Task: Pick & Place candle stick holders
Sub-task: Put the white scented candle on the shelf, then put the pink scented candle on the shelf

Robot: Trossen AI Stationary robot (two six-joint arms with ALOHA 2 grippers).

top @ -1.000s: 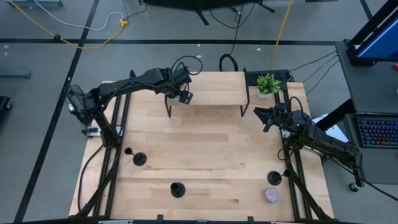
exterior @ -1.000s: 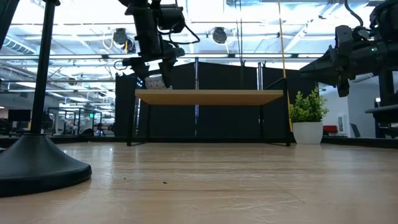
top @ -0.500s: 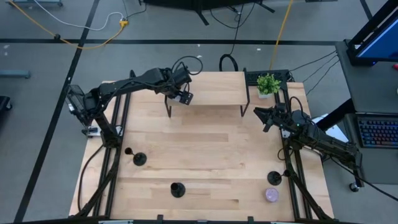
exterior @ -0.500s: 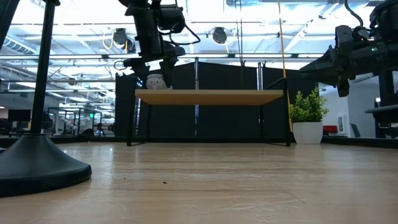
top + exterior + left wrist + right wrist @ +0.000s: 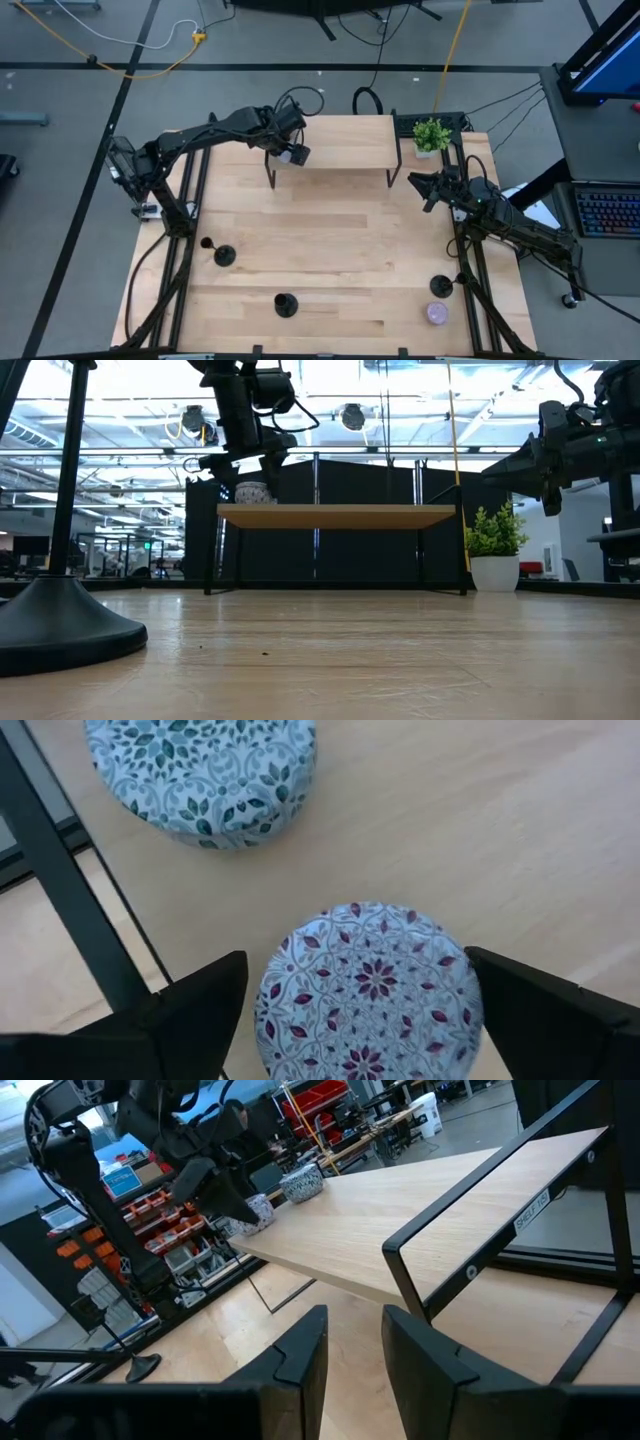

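Three black candle stick holders stand on their disc bases on the table: one at the near left (image 5: 222,255), one near the front (image 5: 286,304), one at the near right (image 5: 440,287). My left gripper (image 5: 355,956) hangs open over the left end of the raised wooden shelf (image 5: 340,140). Its fingers stand on either side of a white tin with a purple flower pattern (image 5: 370,995), which rests on the shelf. A teal-patterned tin (image 5: 200,775) sits just beyond it. My right gripper (image 5: 415,182) waits raised at the right, a narrow empty gap between its fingers (image 5: 300,1350).
A potted plant (image 5: 431,134) stands at the shelf's far right. A lilac tin (image 5: 437,313) lies at the near right corner. The shelf stands on thin black legs (image 5: 271,178). Bare tabletop stretches across the middle (image 5: 340,230).
My left gripper has opened over the shelf's left end and let go of the purple-patterned tin, which now stands on the shelf between the spread fingers.
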